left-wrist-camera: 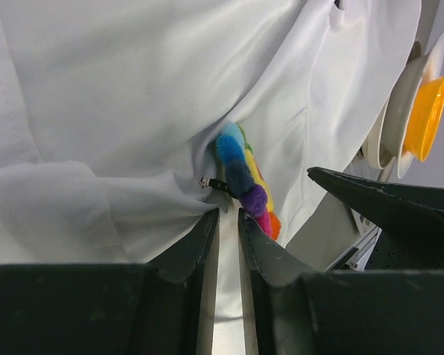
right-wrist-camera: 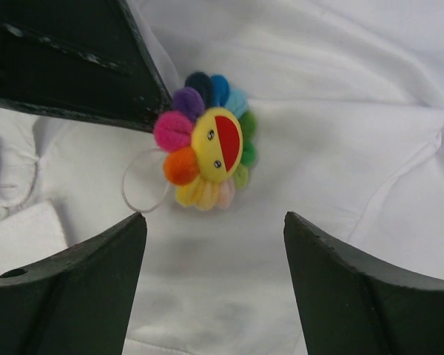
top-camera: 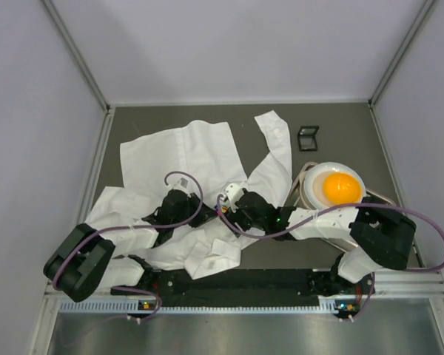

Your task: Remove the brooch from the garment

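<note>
Petals of the brooch (right-wrist-camera: 211, 151) face the right wrist camera squarely. It lies straight ahead of the right gripper (right-wrist-camera: 214, 220), slightly off the midline, standing up from the garment (right-wrist-camera: 340, 133). That gripper's jaws stand wide with nothing between them, and the flower looks as if it would fit in the gap. A thin clear ring (right-wrist-camera: 144, 181) shows at the brooch's edge, on the side where a dark finger of the other arm sits beside the pink petal.

From the left wrist, the brooch shows edge-on, its disc slanting from upper left to lower right, just ahead and a little right of the left gripper (left-wrist-camera: 228, 218). Those jaws are narrow and seem to pinch a fold of the garment right under the pin, since creases run into the tips.

From above, both wrists meet over the garment's near part, and the brooch is just a small colourful speck between them. By my reading, the right arm is the one placed to take it, going straight on, while the left anchors the cloth.
</note>
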{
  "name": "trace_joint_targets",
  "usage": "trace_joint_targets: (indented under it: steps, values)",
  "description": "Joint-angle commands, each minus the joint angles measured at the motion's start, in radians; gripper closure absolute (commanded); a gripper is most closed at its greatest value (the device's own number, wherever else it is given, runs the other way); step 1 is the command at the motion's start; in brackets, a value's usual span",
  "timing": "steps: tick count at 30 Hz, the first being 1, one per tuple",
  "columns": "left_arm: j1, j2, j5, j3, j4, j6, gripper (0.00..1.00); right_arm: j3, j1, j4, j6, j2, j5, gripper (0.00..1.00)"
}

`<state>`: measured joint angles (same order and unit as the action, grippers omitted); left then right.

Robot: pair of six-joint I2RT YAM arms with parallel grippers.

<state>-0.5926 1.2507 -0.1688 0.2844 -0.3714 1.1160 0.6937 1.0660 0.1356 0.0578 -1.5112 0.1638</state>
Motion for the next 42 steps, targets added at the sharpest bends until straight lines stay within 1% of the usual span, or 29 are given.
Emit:
trace_joint_targets:
  steps: [1,4,7,10,11,13,18,19,21,22,23,25,27,28,29,31,33,36,37,40,41,42]
  values:
    - [-0.001,-0.022,-0.015,0.041,-0.075,-0.021,0.78,0.003,0.02,0.183,-0.087,0.007,-0.03,0.25]
    - [-0.001,-0.033,-0.008,0.035,-0.067,-0.025,0.78,0.035,0.02,0.176,-0.092,-0.033,-0.027,0.26]
    - [-0.003,-0.042,-0.001,0.026,-0.067,-0.024,0.78,0.044,0.02,0.205,-0.09,-0.079,-0.026,0.28]
    - [-0.001,-0.043,-0.001,0.027,-0.067,-0.027,0.78,0.061,0.02,0.208,-0.081,-0.112,-0.004,0.39]
    - [-0.001,-0.042,-0.003,0.027,-0.067,-0.027,0.77,0.064,0.02,0.216,-0.079,-0.118,0.003,0.45]
    - [-0.003,-0.043,-0.003,0.025,-0.066,-0.03,0.77,0.061,0.02,0.225,-0.072,-0.122,0.042,0.51]
    - [-0.001,-0.05,0.015,0.022,-0.04,-0.045,0.77,0.036,0.02,0.278,-0.065,-0.11,0.088,0.6]
    - [-0.003,-0.051,0.017,0.022,-0.035,-0.047,0.77,0.039,0.02,0.276,-0.065,-0.113,0.089,0.64]
    - [-0.003,-0.063,0.02,0.019,-0.028,-0.05,0.77,0.055,0.02,0.259,-0.065,-0.121,0.095,0.67]
    - [-0.003,-0.069,0.023,0.019,-0.023,-0.051,0.77,0.059,0.022,0.253,-0.065,-0.13,0.091,0.72]
    - [-0.003,-0.089,0.026,0.019,-0.014,-0.054,0.77,0.066,0.022,0.249,-0.037,-0.132,0.085,0.74]
    - [-0.003,-0.117,0.058,0.03,0.057,-0.082,0.76,0.064,0.022,0.248,-0.004,-0.13,0.092,0.78]
    - [-0.001,-0.18,0.1,0.054,0.144,-0.132,0.75,0.069,0.02,0.237,0.023,-0.124,0.1,0.79]
    - [-0.001,-0.204,0.15,0.064,0.238,-0.151,0.74,0.07,0.022,0.22,0.057,-0.122,0.098,0.8]
    - [-0.003,-0.252,0.167,0.07,0.277,-0.171,0.69,0.072,0.02,0.217,0.069,-0.115,0.098,0.8]
    - [-0.001,-0.293,0.225,0.084,0.356,-0.203,0.65,0.076,0.02,0.207,0.117,-0.112,0.091,0.82]
    - [-0.001,-0.332,0.232,0.087,0.367,-0.223,0.62,0.086,0.02,0.188,0.141,-0.112,0.079,0.83]
    - [-0.001,-0.353,0.204,0.09,0.407,-0.225,0.63,0.079,0.02,0.183,0.188,-0.113,0.069,0.84]
    - [-0.003,-0.356,0.201,0.09,0.41,-0.223,0.64,0.076,0.022,0.183,0.22,-0.113,0.071,0.87]
    - [-0.001,-0.347,0.184,0.072,0.379,-0.206,0.67,0.05,0.02,0.222,0.267,-0.126,0.069,0.87]
    - [-0.003,-0.329,0.175,0.065,0.324,-0.197,0.68,0.041,0.02,0.232,0.278,-0.135,0.078,0.87]
    - [-0.001,-0.317,0.173,0.056,0.304,-0.193,0.69,0.038,0.022,0.245,0.29,-0.141,0.083,0.87]
